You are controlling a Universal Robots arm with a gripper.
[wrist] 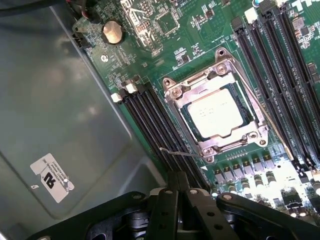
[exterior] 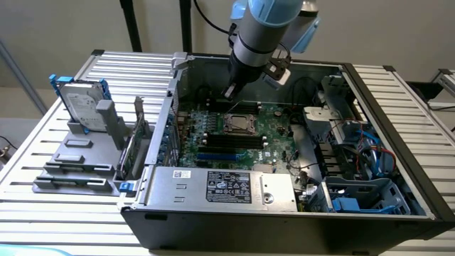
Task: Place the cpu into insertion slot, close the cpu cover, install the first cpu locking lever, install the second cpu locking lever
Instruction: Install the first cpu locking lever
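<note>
The cpu (wrist: 214, 113), a pale silvery square, lies flat in the insertion slot (exterior: 240, 123) on the green board. The cpu cover (wrist: 195, 89), a silvery frame with a square window, is down over it, and the chip's face shows through the window. A thin wire locking lever (wrist: 179, 152) sticks out along the socket's edge nearest my fingers. My gripper (wrist: 178, 176) hovers just off that edge with its black fingers (wrist: 169, 205) pressed together and nothing between them. In the exterior view the gripper (exterior: 232, 95) hangs inside the case, just behind the socket.
Black memory strips (wrist: 150, 117) flank the socket on both sides. The grey case wall (wrist: 50, 100) is close beside the gripper. A grey labelled power supply box (exterior: 220, 186) fills the case front, cables and blue drive bays (exterior: 363, 200) the exterior view's right. A hard drive (exterior: 82, 104) stands outside.
</note>
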